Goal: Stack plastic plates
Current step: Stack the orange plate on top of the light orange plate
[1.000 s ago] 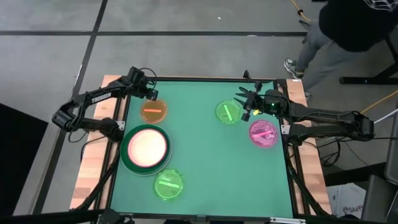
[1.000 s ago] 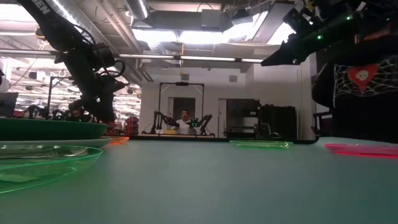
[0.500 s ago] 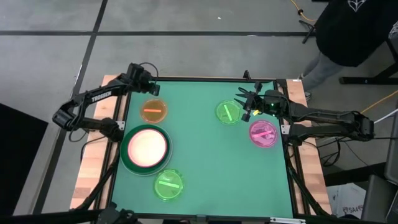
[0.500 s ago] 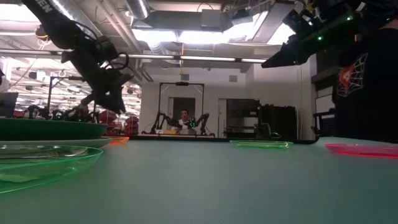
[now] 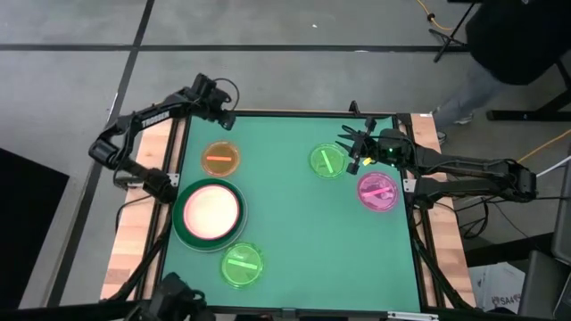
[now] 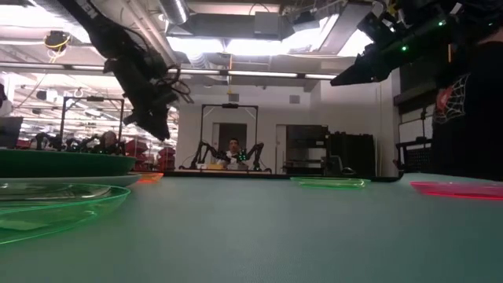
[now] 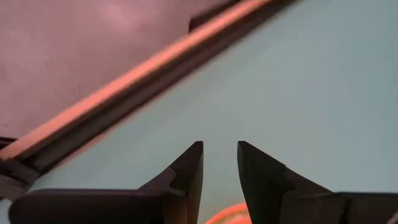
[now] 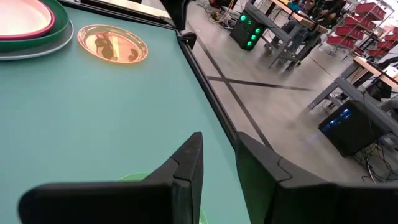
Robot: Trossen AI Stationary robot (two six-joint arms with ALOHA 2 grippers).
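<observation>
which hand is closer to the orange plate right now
The left hand. It hangs over the table's far left edge, just beyond the orange plate. The right hand is across the table, beside a lime plate.

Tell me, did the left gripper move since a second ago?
Yes. The left gripper was just beyond the orange plate before, by the table's far edge; now it has risen a little and pulled back farther, onto the edge, away from that plate, holding nothing.
</observation>
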